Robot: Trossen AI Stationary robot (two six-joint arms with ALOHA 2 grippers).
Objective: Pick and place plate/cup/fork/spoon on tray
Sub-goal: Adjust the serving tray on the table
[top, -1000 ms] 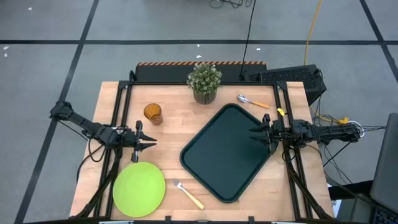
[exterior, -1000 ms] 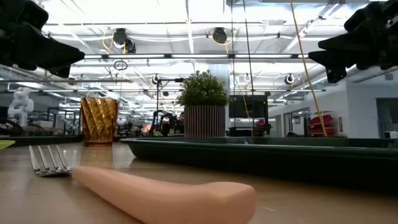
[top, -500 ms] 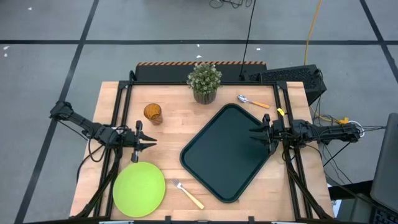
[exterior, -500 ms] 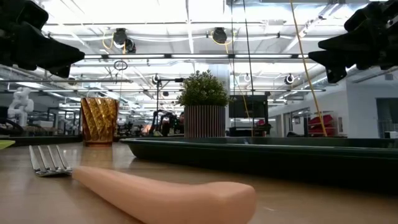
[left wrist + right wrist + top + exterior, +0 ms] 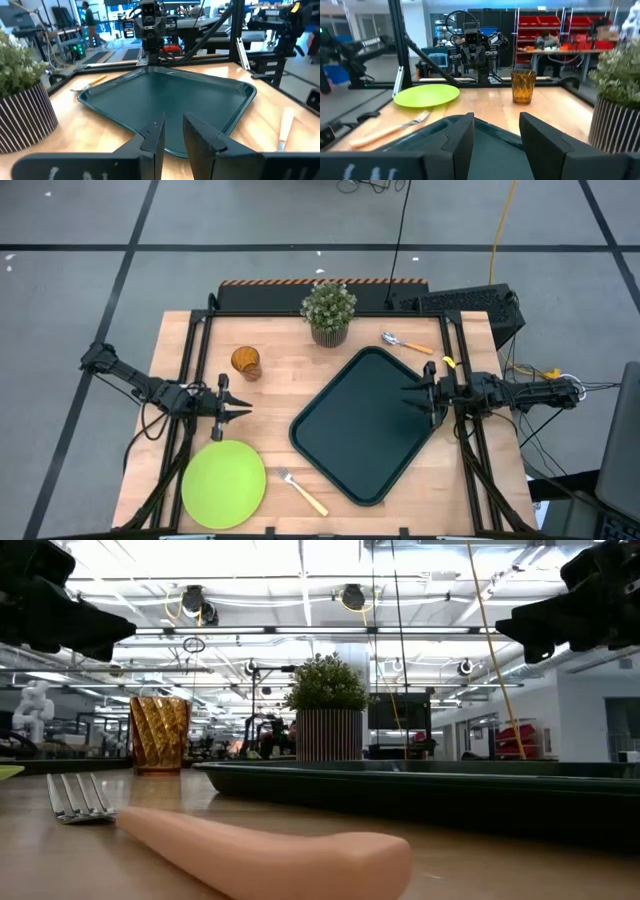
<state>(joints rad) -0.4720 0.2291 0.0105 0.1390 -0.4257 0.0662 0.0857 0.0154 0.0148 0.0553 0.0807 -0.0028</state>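
Pale wooden boards made up the table (image 5: 280, 395), with a potted green plant (image 5: 329, 313) at its far edge. Neither claw held anything. The left gripper (image 5: 238, 412) hovered with its fingers a narrow gap apart; just beside it, toward the table's near edge, lay the round lime-green plate (image 5: 223, 484), and a little beyond it stood the small translucent amber-orange cup (image 5: 246, 363). The right gripper (image 5: 408, 397) hung over the rim of the large dark green-black rectangular tray (image 5: 366, 425), fingers parted somewhat wider, the tray stretching out ahead of it. The spoon with silver bowl and orange-yellow handle (image 5: 406, 343) lay close by, off the tray's far corner. The orange-handled metal fork (image 5: 302, 492) sat well away, between plate and tray.

The plate looked light, stiff and slick, best pinched at its rim. The ribbed cup seemed light and easily tipped, so its wall near the top would suit. Fork and spoon lay flat and thin; their plastic handles offered the surest hold.
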